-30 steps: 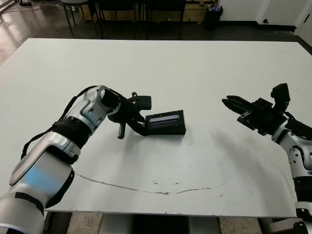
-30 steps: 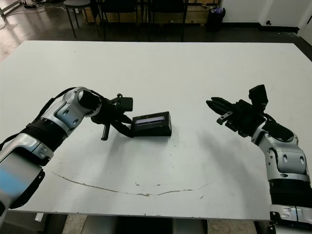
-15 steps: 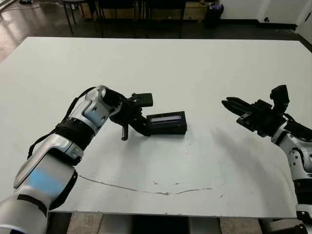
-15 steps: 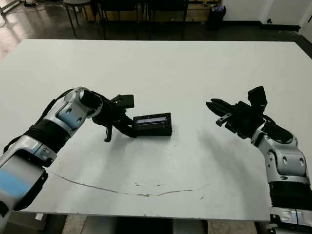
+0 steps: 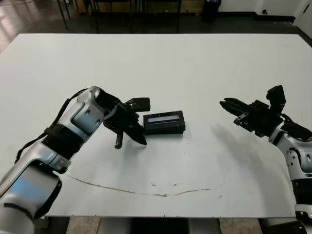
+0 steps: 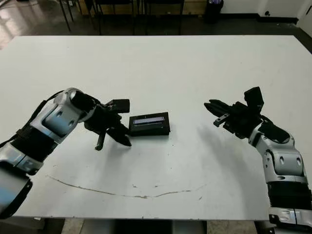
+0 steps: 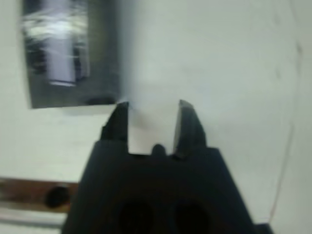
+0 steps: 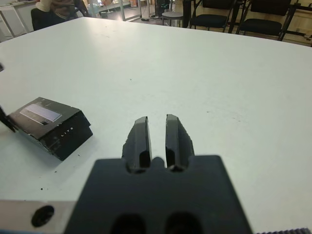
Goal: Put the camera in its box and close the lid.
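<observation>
The box point(image 5: 165, 123) sits near the middle of the white table point(image 5: 185, 68), closed, with the lid point(image 6: 148, 119) on top of it and the pale strip of the lid facing up. The camera cannot be seen anywhere on the table; with the lid on, the inside of the box is hidden.

The left hand point(image 5: 130, 138) is just beside the left end of the box, low over the table. Its two black fingers point(image 7: 118, 125) stand apart with bare table between them, so it is released and grips nothing; in the left wrist view, which is blurred, the corner of the box lies just past one fingertip.

The right hand point(image 6: 213, 108) hovers well apart from the box, on the right side of the table, its fingertips pointing toward the box. Its fingers point(image 8: 142, 137) lie close together with only a thin slit between them, holding nothing.

A thin dark crack or scratch line point(image 5: 146, 187) runs across the table near the front edge.
</observation>
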